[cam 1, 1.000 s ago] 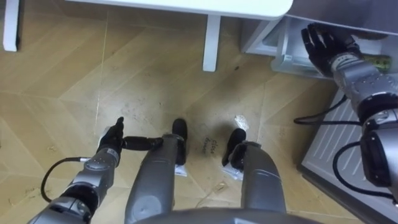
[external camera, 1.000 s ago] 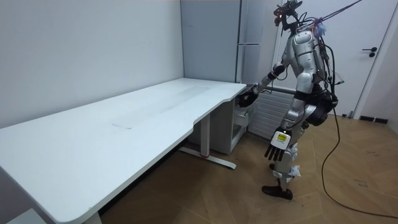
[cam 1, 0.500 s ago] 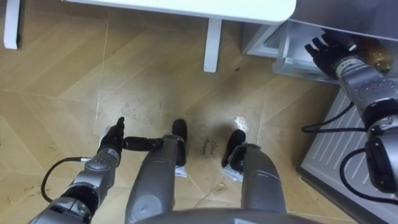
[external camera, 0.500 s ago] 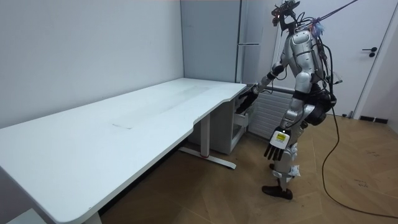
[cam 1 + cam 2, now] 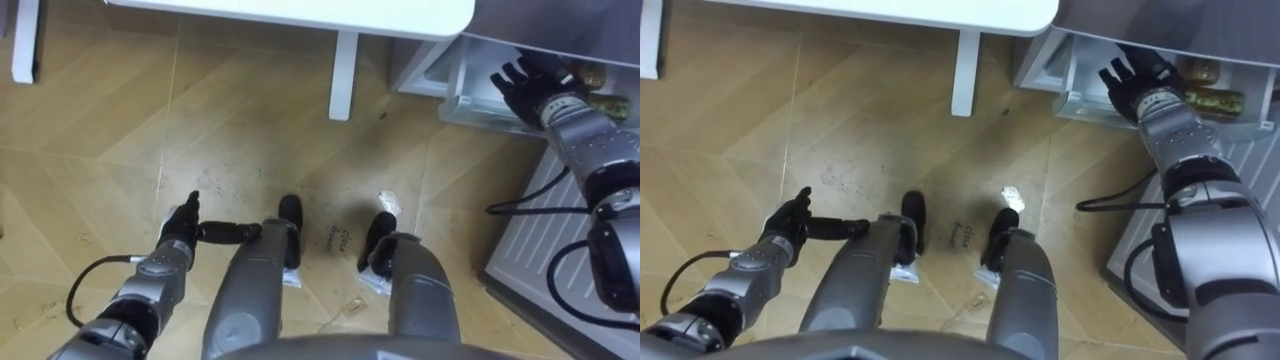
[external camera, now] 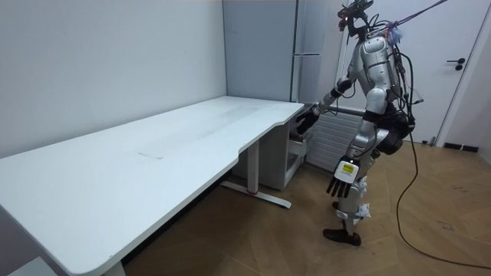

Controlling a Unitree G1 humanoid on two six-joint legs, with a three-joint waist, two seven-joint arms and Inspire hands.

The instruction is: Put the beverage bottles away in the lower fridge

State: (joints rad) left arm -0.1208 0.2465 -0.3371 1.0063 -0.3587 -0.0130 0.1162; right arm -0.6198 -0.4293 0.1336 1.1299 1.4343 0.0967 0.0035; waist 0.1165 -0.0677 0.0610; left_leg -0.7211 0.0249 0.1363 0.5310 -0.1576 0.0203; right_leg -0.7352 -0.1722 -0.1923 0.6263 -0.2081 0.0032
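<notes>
The lower fridge stands open, and its clear drawer (image 5: 1072, 100) shows at the upper right of the eye views. In it lie drinks: a greenish bottle (image 5: 1213, 99) on its side and a brownish one (image 5: 1200, 72) behind it. My right hand (image 5: 1128, 76) is stretched out over the drawer's front, just left of the bottles, with its fingers spread, open and holding nothing. My left hand (image 5: 181, 226) hangs open beside my left leg, low on the left. In the room view I stand upright to the right of the desk and the fridge (image 6: 307, 46), right hand (image 6: 307, 121) reaching forward.
A white desk (image 5: 300, 10) with its leg (image 5: 343, 75) is straight ahead. The open fridge door (image 5: 540, 240) with its ribbed inside stands close on my right. There is bare wooden floor (image 5: 120, 120) ahead and to my left. A room door (image 6: 460, 69) is behind me.
My right hand has shifted slightly over the drawer's front, and its fingers have spread from a loose curl. The left hand has stayed still.
</notes>
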